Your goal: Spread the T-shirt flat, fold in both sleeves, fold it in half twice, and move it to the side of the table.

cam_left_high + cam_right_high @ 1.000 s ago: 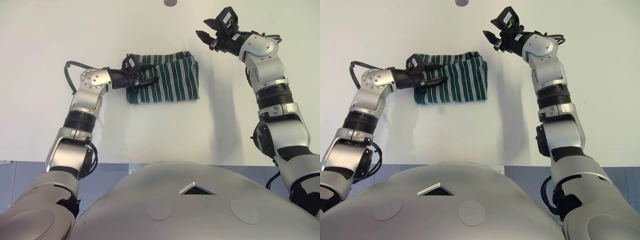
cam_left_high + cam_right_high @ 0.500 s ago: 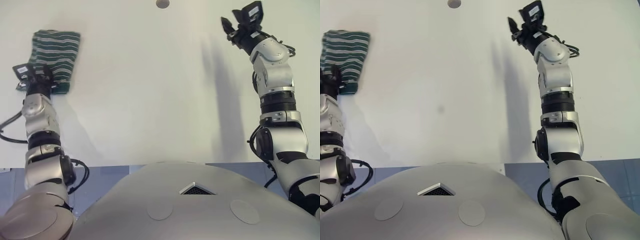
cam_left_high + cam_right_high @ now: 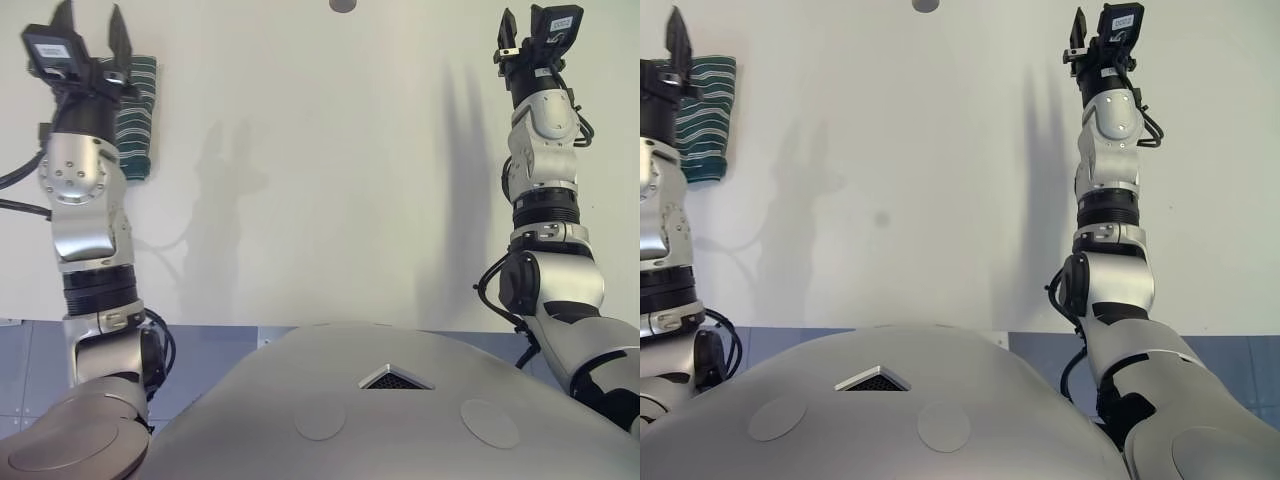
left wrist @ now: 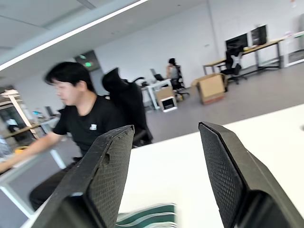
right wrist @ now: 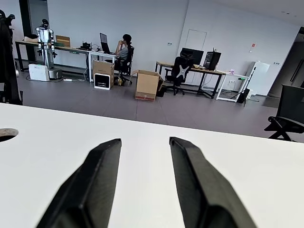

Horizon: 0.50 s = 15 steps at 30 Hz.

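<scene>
Folded T-shirt lies at the table's left edge, long axis running 12 to 6 o'clock, just at 5 o'clock from the left gripper, fingers spread and empty; the right gripper, likewise parted, hangs well apart toward 3 o'clock

Both arms raised, left gripper & right gripper spread apart.

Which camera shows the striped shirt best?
The right eye view: the folded T-shirt shows widest there, partly behind the left arm. The left eye view shows slightly less; the left wrist view catches a blurred striped edge.
</scene>
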Each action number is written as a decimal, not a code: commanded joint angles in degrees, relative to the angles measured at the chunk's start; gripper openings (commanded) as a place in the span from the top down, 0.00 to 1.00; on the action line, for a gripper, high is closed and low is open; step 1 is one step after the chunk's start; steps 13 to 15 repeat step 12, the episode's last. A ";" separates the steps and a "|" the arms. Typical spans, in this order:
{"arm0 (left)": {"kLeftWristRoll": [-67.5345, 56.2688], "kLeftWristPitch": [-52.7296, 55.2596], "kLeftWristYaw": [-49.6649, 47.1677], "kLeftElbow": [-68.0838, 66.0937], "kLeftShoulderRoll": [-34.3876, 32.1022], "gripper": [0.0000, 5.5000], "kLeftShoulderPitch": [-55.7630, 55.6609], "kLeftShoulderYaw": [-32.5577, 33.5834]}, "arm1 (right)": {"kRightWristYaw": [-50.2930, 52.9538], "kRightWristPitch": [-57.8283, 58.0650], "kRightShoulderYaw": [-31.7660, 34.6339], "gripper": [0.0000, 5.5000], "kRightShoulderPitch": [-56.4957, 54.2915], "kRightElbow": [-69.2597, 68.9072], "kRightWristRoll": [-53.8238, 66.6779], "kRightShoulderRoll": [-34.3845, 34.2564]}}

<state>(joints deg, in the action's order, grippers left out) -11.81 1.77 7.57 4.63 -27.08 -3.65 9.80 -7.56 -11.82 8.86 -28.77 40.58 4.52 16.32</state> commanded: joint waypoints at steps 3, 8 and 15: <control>0.44 4.17 1.87 1.31 1.70 0.54 0.56 -0.39 | 0.94 -2.55 0.93 0.66 -1.38 2.71 0.63 -1.06; 1.03 5.24 2.07 1.73 2.65 0.54 -0.25 -0.19 | -3.86 -3.79 0.62 0.66 -0.34 0.80 3.05 -2.57; 2.27 5.37 1.95 1.83 3.52 0.54 -0.60 -0.95 | -4.64 -3.86 0.79 0.66 -0.70 0.70 3.64 -3.14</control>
